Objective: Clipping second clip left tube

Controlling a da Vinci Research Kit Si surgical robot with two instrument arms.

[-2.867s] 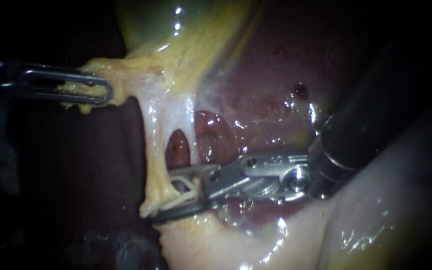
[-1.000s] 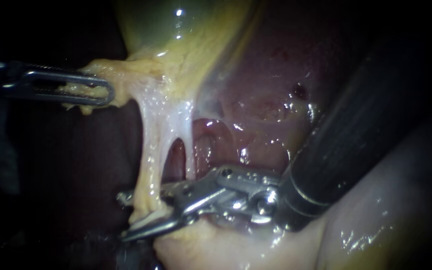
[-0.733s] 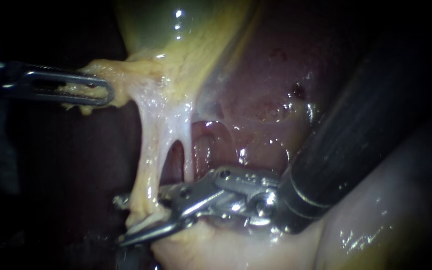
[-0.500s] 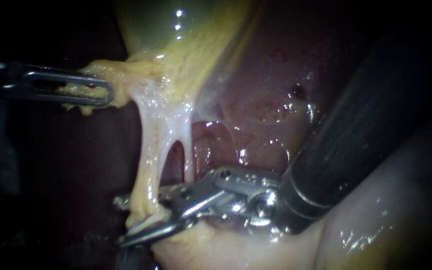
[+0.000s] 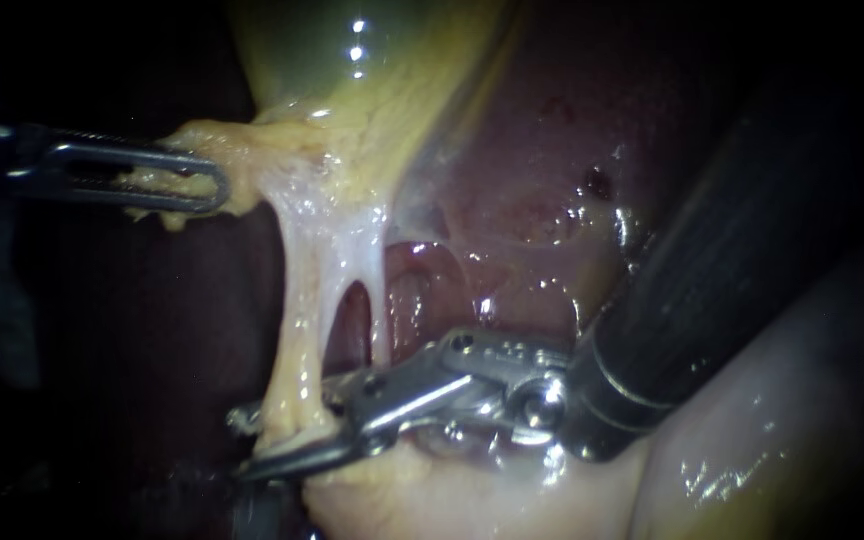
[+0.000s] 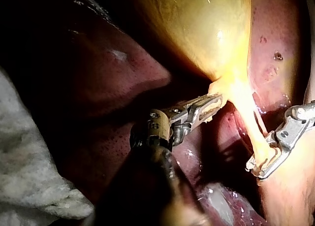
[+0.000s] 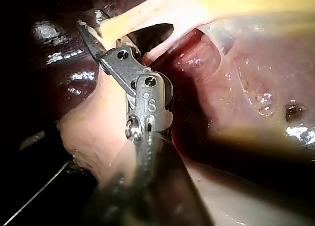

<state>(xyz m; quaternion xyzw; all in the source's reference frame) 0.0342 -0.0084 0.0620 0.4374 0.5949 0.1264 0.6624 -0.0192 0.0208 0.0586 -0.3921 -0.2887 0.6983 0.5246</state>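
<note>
Step in hand: clip placement on left tube (image 5: 297, 340), strand stretched from gallbladder (image 5: 372, 80) neck. Your left instrument (image 5: 207, 186) pinches yellow tissue at gallbladder neck. Your right instrument (image 5: 247, 442), jaws spread, straddles tube at end farthest from gallbladder. Judged next: squeeze shut squarely, tips beyond tube
</note>
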